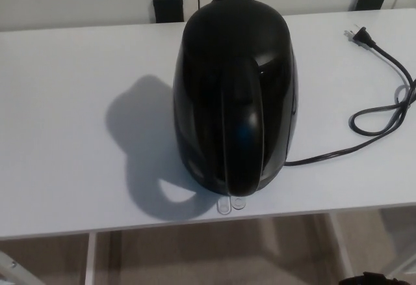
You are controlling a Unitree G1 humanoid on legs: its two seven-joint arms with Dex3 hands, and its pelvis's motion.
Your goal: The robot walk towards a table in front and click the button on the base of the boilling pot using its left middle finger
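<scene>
Black boiling pot (234, 93) standing upright on white desk (65, 135); clear buttons (231, 204) at base; power cord (380, 112) trailing right, unplugged. Only a sliver of the right hand showing.

From my remote station, the only part of the robot I can see is a small black, rounded piece of its body (367, 278), cut off by the bottom edge at the right of the head view. Its surface looks dark and matte. I cannot identify which part it is.
</scene>
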